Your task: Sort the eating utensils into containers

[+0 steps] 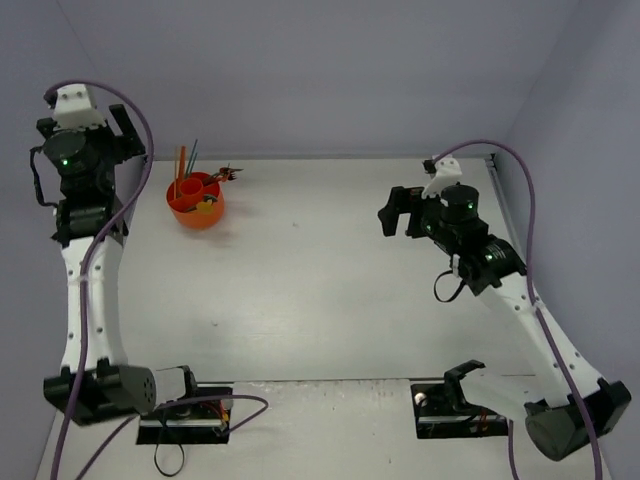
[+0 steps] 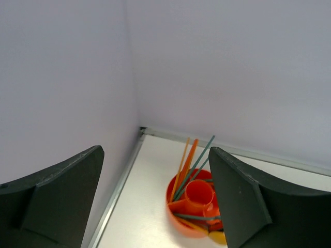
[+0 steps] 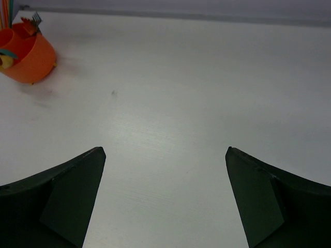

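The sorting looks all but done: every one of the utensils that can be seen stands or lies in the orange cup, which sits at the far left of the surface, near the back wall. Orange and teal sticks lean upright out of its far side, a fork pokes over the rim on the right, and something yellow lies low at the near edge. Which compartment each piece is in cannot be told from here. No loose piece shows anywhere on the white surface in any view. The left fingers are spread apart with nothing between them, hovering above and just to the left of the cup near the corner. The right fingers are spread wide and empty too, well apart from the cup over the right side of the surface. So the step in hand seems to be the close of the last drop-off. The next move likely calls for checking the surface for anything missed.
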`<state>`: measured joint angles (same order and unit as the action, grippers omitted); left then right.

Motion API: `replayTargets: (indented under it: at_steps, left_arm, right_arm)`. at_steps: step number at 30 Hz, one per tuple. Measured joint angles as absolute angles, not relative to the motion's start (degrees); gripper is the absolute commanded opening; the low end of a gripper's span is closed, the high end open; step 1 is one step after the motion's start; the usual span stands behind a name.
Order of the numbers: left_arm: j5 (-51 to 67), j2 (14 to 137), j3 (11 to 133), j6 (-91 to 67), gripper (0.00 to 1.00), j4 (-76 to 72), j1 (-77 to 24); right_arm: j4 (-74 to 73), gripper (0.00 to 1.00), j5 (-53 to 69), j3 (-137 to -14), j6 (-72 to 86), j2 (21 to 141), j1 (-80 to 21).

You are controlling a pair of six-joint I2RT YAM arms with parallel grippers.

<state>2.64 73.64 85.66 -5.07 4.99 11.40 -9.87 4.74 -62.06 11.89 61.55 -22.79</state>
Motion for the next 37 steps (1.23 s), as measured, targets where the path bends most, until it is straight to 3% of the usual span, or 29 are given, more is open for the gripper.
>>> replayTargets:
  at_steps: [7, 16, 37]
  left_arm:
    - [-6.46, 54.61, 75.94, -4.84, 0.83, 14.18, 11.29]
    - [-12.06, 38.91, 63.15, -4.96, 0.84, 23.74, 8.56]
    - [-12.06, 27.4, 55.96, -8.96, 0.84, 40.02, 8.58]
  right_arm:
    - [-12.06, 1.0, -6.7, -64.65, 8.09, 51.28, -23.29]
    - [-14.54, 1.0, -17.18, -64.58, 4.52, 41.96, -27.45]
    - [-17.43, 1.0, -20.56, -59.29, 4.4, 31.19, -35.35]
